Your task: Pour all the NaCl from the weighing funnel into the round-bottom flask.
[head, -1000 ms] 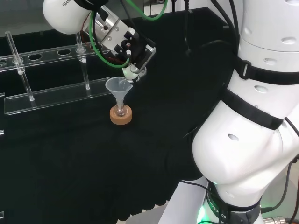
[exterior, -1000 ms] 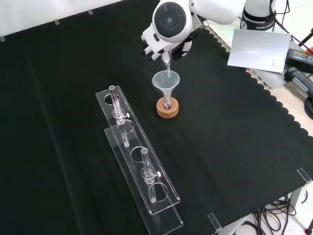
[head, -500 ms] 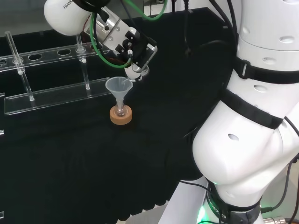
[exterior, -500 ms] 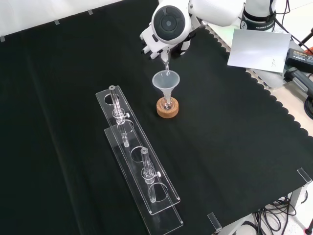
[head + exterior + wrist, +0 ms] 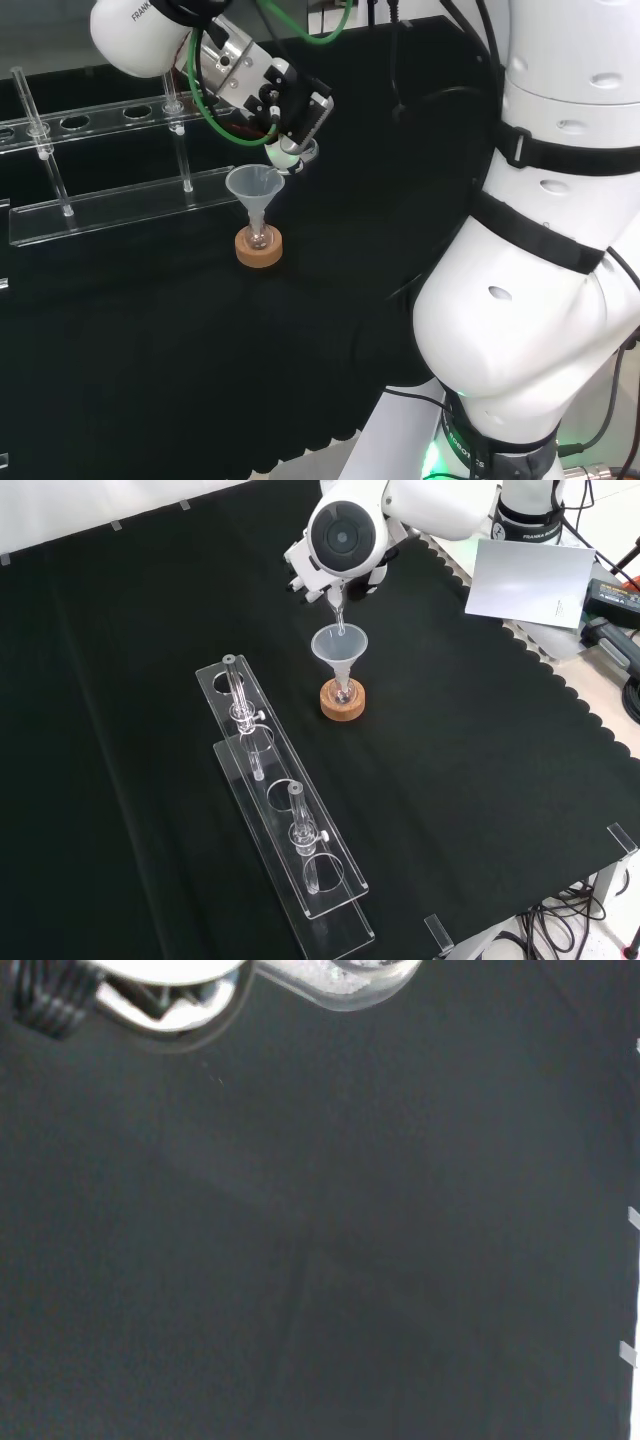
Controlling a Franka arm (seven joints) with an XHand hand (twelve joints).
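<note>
In the head view my hand (image 5: 292, 108) is shut on the clear weighing funnel (image 5: 287, 154), tilted with its spout down over a clear plastic funnel (image 5: 254, 186). That funnel stands in the neck of a small round-bottom flask (image 5: 259, 238) on a cork ring (image 5: 259, 250). In the front view the arm's white link with the grey cap (image 5: 343, 538) covers most of the hand; the weighing funnel's spout (image 5: 337, 616) points into the plastic funnel (image 5: 340, 645) above the cork ring (image 5: 343, 704). The wrist view has the weighing funnel's clear body (image 5: 350, 978) with white grains in it.
A clear two-tier rack with two upright posts stands to the left of the flask in the front view, behind it in the head view (image 5: 100, 125). A white sheet (image 5: 530, 580) lies past the cloth's scalloped edge at the front view's right.
The hand has moved a little sideways with the weighing funnel, and its spout still hangs over the plastic funnel. The flask, cork ring and rack have not moved.
</note>
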